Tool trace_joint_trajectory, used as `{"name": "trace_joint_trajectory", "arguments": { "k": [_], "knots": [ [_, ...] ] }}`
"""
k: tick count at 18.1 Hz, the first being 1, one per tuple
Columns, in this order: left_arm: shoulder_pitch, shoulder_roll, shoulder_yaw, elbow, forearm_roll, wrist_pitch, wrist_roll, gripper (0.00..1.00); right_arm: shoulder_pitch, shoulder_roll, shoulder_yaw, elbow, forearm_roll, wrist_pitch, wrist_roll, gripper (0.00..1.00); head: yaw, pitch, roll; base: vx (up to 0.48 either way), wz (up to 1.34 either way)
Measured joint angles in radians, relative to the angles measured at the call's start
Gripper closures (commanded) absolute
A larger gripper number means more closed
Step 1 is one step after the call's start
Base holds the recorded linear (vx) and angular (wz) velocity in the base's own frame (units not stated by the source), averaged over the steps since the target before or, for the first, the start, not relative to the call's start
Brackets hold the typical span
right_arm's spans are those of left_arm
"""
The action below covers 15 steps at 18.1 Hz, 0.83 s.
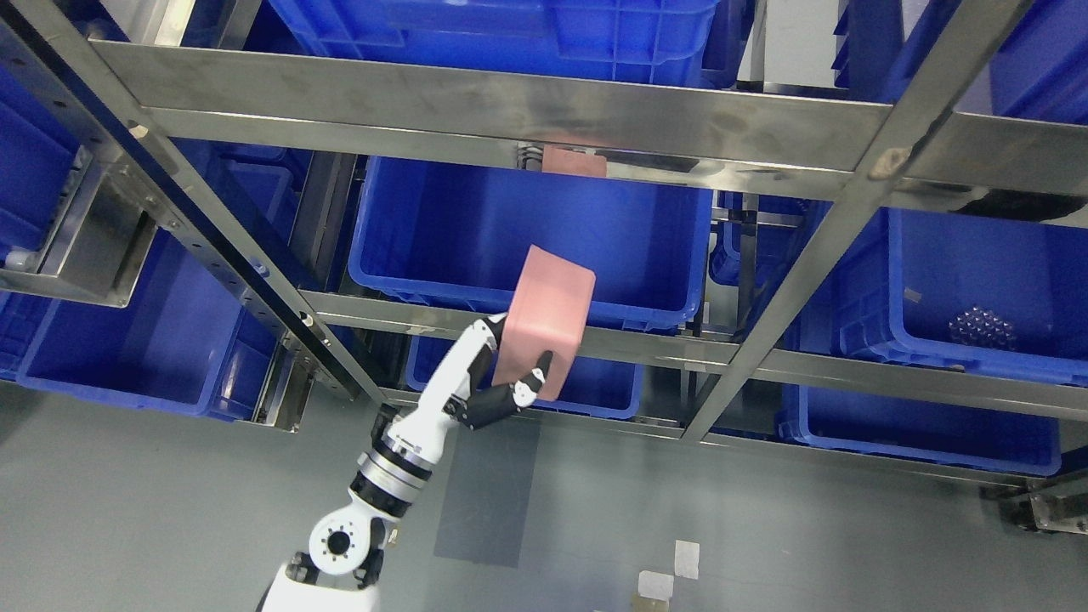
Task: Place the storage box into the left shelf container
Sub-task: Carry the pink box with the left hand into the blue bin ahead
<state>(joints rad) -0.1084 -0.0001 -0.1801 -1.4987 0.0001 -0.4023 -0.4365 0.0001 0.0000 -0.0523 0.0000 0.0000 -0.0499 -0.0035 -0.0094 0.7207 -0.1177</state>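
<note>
My left hand (503,374) is shut on a pink storage box (548,319), fingers behind it and thumb across its lower front. The box is held upright and slightly tilted, in front of the metal shelf rail. Its top overlaps the front rim of the large blue container (476,229) on the shelf's middle level, left of the slanted metal post. That container's inside looks bare. The box's reflection shows in the upper rail (575,160). The right arm is out of view.
A steel shelf frame (799,280) with slanted posts crosses the view. More blue bins sit at the right (960,280), lower left (127,340), below (603,387) and above. The right bin holds a small studded object (982,327). Grey floor lies below.
</note>
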Motion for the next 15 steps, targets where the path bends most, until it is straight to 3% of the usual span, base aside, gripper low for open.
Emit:
{"name": "trace_joint_trajectory", "arguments": {
  "k": [15],
  "knots": [
    [-0.374,0.0,0.081,0.3,0.115,0.15,0.024,0.91,0.0,0.0,0.0,0.0,0.0,-0.007,0.001,0.0,0.0,0.0,0.0,-0.003,0.01]
  ]
}}
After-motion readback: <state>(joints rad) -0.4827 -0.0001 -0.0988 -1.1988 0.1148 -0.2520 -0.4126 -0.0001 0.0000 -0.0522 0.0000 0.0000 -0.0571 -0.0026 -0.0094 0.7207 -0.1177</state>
